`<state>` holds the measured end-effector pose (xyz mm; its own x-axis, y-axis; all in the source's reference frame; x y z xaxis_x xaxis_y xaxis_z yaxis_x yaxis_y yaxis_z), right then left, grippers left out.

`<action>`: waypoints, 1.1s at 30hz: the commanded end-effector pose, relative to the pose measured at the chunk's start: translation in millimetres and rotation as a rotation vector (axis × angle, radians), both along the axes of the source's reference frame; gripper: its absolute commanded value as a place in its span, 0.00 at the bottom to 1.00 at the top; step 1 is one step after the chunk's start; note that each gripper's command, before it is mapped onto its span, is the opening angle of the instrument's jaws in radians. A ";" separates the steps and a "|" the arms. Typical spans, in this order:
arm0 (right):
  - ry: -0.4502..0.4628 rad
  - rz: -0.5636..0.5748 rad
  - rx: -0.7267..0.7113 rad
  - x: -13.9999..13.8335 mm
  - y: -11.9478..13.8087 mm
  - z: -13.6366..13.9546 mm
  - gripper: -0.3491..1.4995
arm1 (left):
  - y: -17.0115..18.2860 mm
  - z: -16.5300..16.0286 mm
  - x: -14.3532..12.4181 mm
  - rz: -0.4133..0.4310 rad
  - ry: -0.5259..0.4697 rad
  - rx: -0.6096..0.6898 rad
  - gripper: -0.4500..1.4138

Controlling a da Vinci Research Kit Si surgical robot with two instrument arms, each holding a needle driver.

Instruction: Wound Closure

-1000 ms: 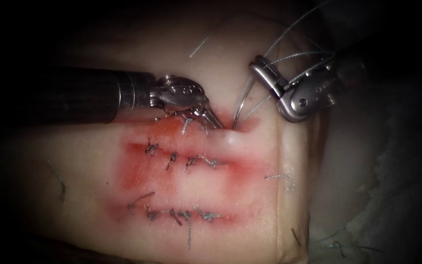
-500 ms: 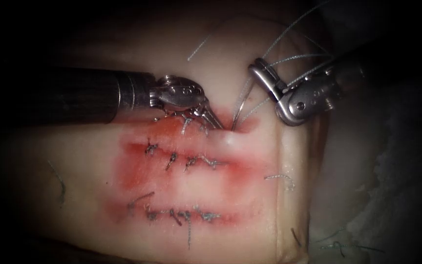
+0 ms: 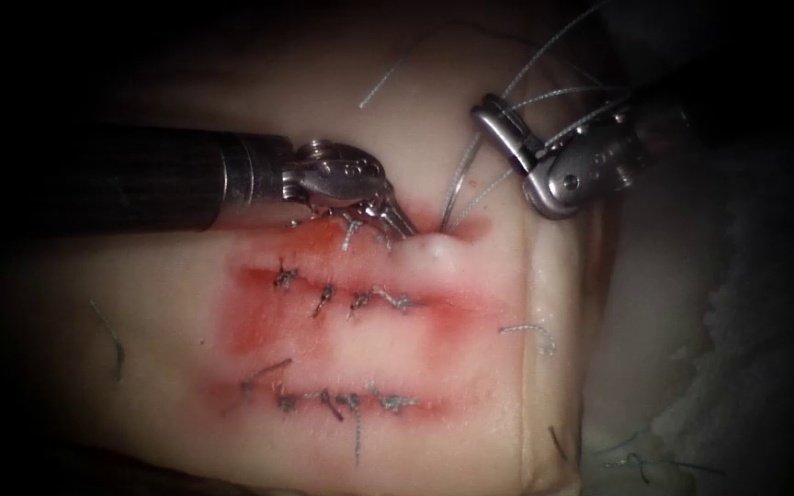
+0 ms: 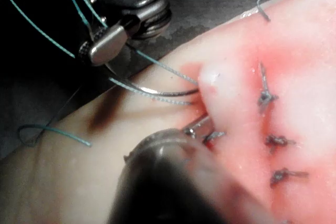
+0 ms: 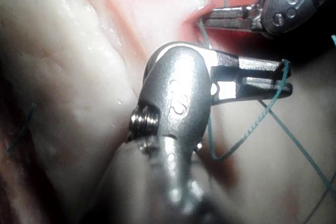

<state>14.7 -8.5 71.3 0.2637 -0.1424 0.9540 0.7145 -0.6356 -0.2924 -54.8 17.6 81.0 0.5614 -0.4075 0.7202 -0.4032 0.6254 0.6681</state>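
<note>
In the endoscope view my right tool (image 3: 493,118) is shut on the curved needle (image 3: 457,188) near its tail end. The needle's front part is in the tissue (image 3: 186,276) at the right end of the top cut (image 3: 360,230). A pale bump (image 3: 434,250) stands up there. My left tool (image 3: 403,227) is shut on the tissue edge just left of the needle's entry. Thread (image 3: 553,96) loops over the right tool. The left wrist view shows the right tool (image 4: 102,48), the needle (image 4: 157,92) and the left tool (image 4: 198,126). The right wrist view shows the right tool (image 5: 281,77), thread (image 5: 252,129) and the left tool (image 5: 210,23).
Two stitched cuts (image 3: 351,298) (image 3: 333,401) lie below the top one, with red fluid (image 3: 250,331) around them. Cut thread ends (image 3: 526,332) (image 3: 112,340) lie on the tissue. Its right edge (image 3: 530,386) drops off close to the needle.
The right tool has shifted slightly up and to the right with the needle. The pale bump has risen and moved closer to the left tool's jaws. The left tool has stayed put.
</note>
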 end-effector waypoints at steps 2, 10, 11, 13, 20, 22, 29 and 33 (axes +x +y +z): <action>0.004 0.000 -0.002 0.8 0.0 0.4 0.00 | 0.6 0.3 -0.7 -0.001 -0.002 -0.003 0.00; 0.001 0.003 -0.002 0.7 0.3 0.7 0.00 | 0.7 0.2 -0.7 -0.001 -0.002 -0.002 0.00; 0.000 0.005 -0.002 0.7 0.4 0.7 0.00 | 0.8 0.1 -0.7 0.000 -0.003 -0.001 0.00; 0.000 0.006 -0.002 0.6 0.5 0.7 0.00 | 0.8 0.1 -0.7 0.000 -0.003 -0.001 0.00; 0.004 -0.003 -0.010 0.6 0.7 0.7 0.00 | 0.8 0.0 -0.7 0.000 -0.003 0.000 0.00; 0.004 -0.004 -0.010 0.6 0.7 0.7 0.00 | 0.8 0.0 -0.7 0.000 -0.003 0.000 0.00; 0.008 -0.015 -0.019 0.5 0.8 0.7 0.00 | 0.8 0.0 -0.7 0.000 -0.003 0.000 0.00; 0.013 -0.025 -0.028 0.5 0.9 0.7 0.00 | 0.7 0.0 -0.7 0.000 -0.003 0.000 0.00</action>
